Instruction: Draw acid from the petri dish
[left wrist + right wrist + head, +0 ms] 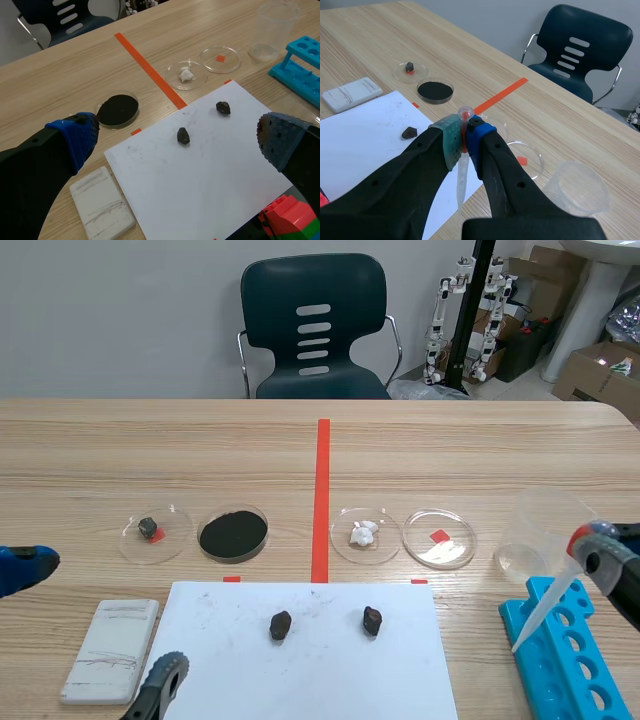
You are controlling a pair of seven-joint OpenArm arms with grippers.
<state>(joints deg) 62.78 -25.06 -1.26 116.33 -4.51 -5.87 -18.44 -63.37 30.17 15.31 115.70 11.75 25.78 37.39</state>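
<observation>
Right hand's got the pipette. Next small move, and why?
Probably swing the right hand left to bring the pipette tip over the clear petri dish, seemingly the one holding liquid. The hand is shut on the pipette near its red top, but the tip hangs by the blue rack, not over any dish.

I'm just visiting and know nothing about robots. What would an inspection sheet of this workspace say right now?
Surface: wooden table, orange tape marks.
Job's things: clear petri dish; pipette; plastic beaker; blue rack.
Clutter: white sheet bearing two dark stones; white block; dishes of black powder, white lumps, one small stone.
Claws: left claw open, empty; right claw shut on the pipette.
Cables: nothing seen.
Surroundings: dark chair, cardboard boxes behind the table.
</observation>
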